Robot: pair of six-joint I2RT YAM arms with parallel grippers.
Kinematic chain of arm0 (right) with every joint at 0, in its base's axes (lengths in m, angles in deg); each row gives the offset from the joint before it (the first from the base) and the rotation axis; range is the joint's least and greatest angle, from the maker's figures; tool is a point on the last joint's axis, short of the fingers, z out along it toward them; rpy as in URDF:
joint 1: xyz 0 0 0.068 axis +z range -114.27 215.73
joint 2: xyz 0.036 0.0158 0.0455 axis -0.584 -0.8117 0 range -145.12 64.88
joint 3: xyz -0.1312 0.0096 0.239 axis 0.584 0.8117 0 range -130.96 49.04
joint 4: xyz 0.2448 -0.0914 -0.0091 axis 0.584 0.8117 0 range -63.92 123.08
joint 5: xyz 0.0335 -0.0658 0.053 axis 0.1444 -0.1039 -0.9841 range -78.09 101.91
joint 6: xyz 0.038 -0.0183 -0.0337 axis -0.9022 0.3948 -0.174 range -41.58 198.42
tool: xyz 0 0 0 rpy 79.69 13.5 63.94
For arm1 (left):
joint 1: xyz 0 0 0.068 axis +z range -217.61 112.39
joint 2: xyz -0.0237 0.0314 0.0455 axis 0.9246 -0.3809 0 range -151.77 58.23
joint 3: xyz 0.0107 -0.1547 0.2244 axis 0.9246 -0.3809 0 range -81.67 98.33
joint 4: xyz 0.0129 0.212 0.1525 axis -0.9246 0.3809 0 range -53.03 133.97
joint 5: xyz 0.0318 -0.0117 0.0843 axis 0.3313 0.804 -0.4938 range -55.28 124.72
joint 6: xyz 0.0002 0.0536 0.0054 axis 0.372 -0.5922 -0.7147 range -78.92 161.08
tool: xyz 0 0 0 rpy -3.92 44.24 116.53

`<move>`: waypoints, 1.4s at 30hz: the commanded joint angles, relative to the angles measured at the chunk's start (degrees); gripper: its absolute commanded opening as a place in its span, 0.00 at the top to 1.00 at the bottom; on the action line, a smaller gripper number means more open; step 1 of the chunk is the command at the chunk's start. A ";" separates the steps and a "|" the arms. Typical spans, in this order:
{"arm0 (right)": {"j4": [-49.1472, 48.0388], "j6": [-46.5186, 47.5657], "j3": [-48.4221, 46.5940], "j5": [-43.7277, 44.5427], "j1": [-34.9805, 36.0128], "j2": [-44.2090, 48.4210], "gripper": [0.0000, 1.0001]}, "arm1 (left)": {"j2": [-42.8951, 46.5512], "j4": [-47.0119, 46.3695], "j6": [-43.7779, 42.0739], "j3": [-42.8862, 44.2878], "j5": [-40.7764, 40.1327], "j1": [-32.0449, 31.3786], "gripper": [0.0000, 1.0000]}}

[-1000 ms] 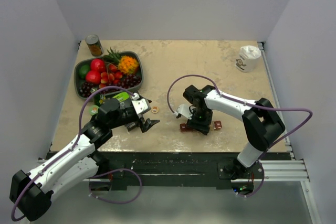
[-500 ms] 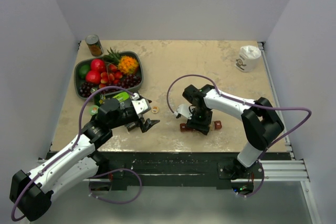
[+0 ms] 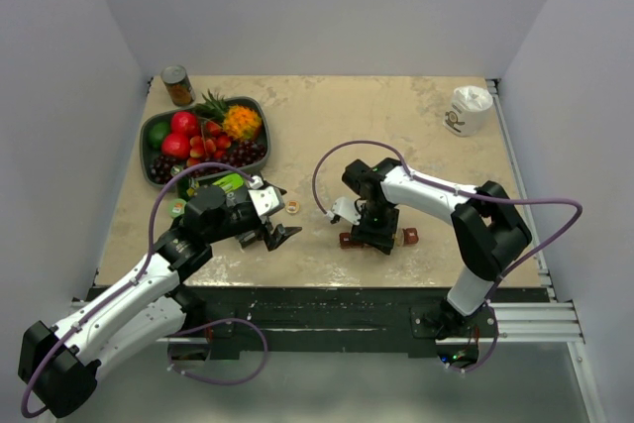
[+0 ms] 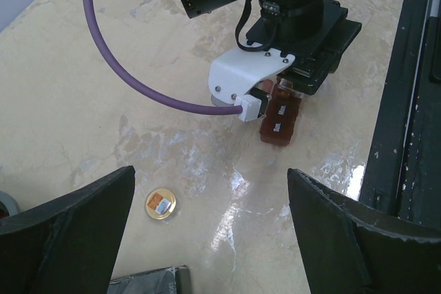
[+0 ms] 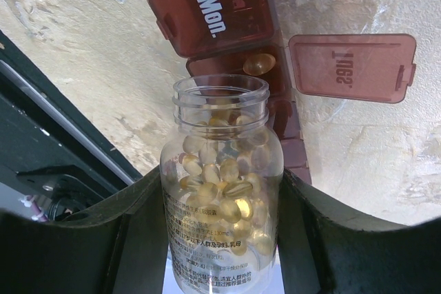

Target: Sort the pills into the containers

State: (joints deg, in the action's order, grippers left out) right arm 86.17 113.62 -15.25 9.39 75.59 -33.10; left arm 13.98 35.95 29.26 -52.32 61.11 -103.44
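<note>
My right gripper is shut on a small clear open bottle full of tan-yellow pills, held mouth-forward just above the dark red-brown compartment strip. The "Mon." lid is shut. The "Tue" lid is flipped open, and one pill lies in that compartment just past the bottle's mouth. The strip's ends show from under the gripper in the top view and in the left wrist view. My left gripper is open and empty over bare table, left of the strip.
A small round gold disc lies on the table by the left gripper. A grey-green fruit bowl and a metal can stand at the back left, a white cup at the back right. A green packet lies near the left arm.
The right arm's elbow has edged slightly left while its gripper stays over the strip with the bottle. The left arm has not visibly moved.
</note>
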 commanded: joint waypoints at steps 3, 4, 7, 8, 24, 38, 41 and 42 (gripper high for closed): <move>1.60 1.45 -1.98 0.85 0.31 0.24 0.86 | 0.04 -1.27 -1.54 0.80 1.03 -0.46 0.04; 1.60 1.45 -2.06 0.77 0.31 0.33 0.86 | 0.04 -1.27 -1.55 0.72 0.94 -0.46 0.04; 1.43 1.27 -2.24 0.15 0.40 0.33 0.86 | 0.13 -1.27 -1.46 0.72 1.03 -0.38 0.04; 1.34 1.19 -2.15 -0.28 0.40 0.24 0.86 | 0.13 -1.27 -1.54 0.72 0.94 -0.46 0.04; -0.42 -0.39 -1.27 -2.48 0.40 3.92 0.86 | 0.22 -1.27 -1.55 0.72 1.03 -0.46 0.04; -3.57 -1.36 0.74 -6.26 -0.83 11.74 0.86 | 0.13 -1.62 1.26 1.15 -2.48 -0.38 0.01; -6.38 -1.10 0.92 -9.07 -1.97 15.42 0.87 | -0.40 -0.75 4.60 2.29 -8.01 -0.38 0.01; -7.26 -0.93 0.92 -10.82 -2.41 16.31 0.87 | -1.01 -0.57 5.74 2.91 -9.76 -0.38 0.01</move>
State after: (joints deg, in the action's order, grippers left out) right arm 83.42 112.90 -14.27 4.32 74.85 -22.52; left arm 13.91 36.00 30.99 -52.30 58.03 -103.46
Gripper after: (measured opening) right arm 0.557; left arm 0.992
